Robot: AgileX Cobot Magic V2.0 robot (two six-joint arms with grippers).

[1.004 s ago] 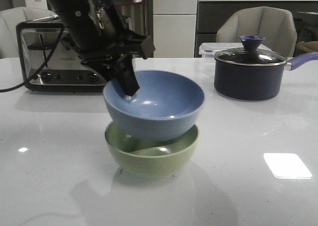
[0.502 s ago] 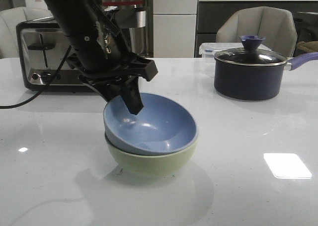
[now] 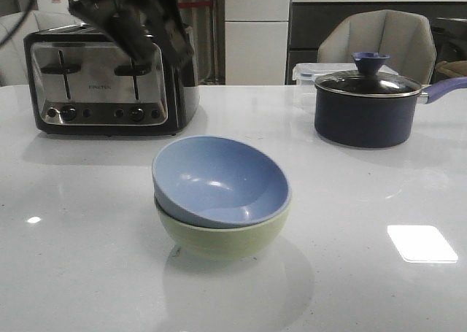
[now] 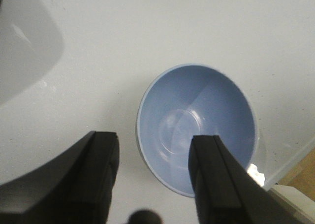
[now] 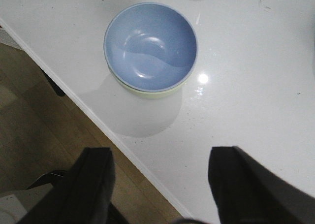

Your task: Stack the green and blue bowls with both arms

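Observation:
The pale blue bowl [image 3: 219, 180] sits tilted inside the pale green bowl [image 3: 222, 238] at the middle of the white table. Both show in the right wrist view, blue bowl [image 5: 150, 44] over a sliver of green bowl [image 5: 147, 92]. The left wrist view shows the blue bowl [image 4: 199, 125] from above. My left gripper [image 3: 149, 25] is raised at the upper left, in front of the toaster; in the left wrist view it [image 4: 155, 152] is open and empty. My right gripper [image 5: 160, 167] is open and empty, high over the table's front edge; it is not in the front view.
A chrome toaster [image 3: 102, 80] stands at the back left. A dark navy lidded saucepan [image 3: 368, 102] stands at the back right, with a clear box [image 3: 306, 73] behind it. The table edge [image 5: 98, 120] and wooden floor [image 5: 44, 135] show in the right wrist view.
My left gripper lowered the blue bowl into the green bowl, let go of it, and has risen up and left. The blue bowl rests tilted in the green one.

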